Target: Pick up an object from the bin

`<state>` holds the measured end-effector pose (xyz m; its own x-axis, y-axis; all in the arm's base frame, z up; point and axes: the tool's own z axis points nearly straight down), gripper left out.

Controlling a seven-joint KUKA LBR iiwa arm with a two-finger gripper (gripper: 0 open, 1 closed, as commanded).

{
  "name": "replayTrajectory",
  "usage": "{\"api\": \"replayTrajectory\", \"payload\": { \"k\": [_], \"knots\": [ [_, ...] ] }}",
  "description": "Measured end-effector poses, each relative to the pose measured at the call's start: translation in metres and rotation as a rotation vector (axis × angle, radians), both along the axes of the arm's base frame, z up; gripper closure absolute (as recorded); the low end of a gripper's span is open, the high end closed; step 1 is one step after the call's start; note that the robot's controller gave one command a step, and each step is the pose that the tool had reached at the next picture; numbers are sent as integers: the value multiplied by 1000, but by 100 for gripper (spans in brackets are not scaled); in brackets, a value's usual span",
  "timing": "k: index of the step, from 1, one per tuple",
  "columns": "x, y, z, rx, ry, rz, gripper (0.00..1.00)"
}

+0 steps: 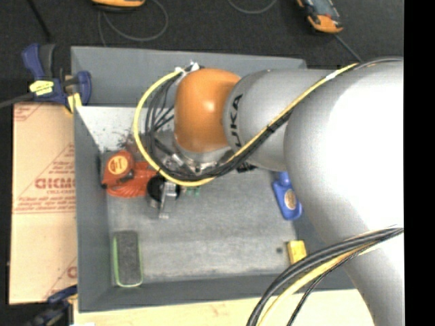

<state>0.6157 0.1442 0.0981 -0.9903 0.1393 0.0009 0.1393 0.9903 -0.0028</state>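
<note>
My gripper (pixel 163 194) reaches down into the left half of the bin, just below the arm's orange cover. Right beside it on the left lies an orange tape measure (pixel 121 174) with a round yellow label, close to the bin's left wall; the two look to be touching or nearly so. A small green thing (pixel 192 191) peeks out just to the right of the gripper, mostly hidden under the arm.
A grey-green oblong block (pixel 127 258) lies in the front left corner. A blue handle-like thing (pixel 287 197) sits at the right, partly under the arm, and a small yellow piece (pixel 296 251) lies below it. The arm covers the bin's back and right.
</note>
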Motion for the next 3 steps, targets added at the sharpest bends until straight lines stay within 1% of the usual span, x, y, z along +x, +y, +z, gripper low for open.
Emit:
{"api": "replayTrajectory", "payload": {
  "k": [1, 2, 3],
  "knots": [
    [1, 0, 16, 2, -4, -1, 100],
    [2, 0, 22, 3, -9, -1, 100],
    [2, 0, 27, 3, -6, -2, 100]
  ]
}}
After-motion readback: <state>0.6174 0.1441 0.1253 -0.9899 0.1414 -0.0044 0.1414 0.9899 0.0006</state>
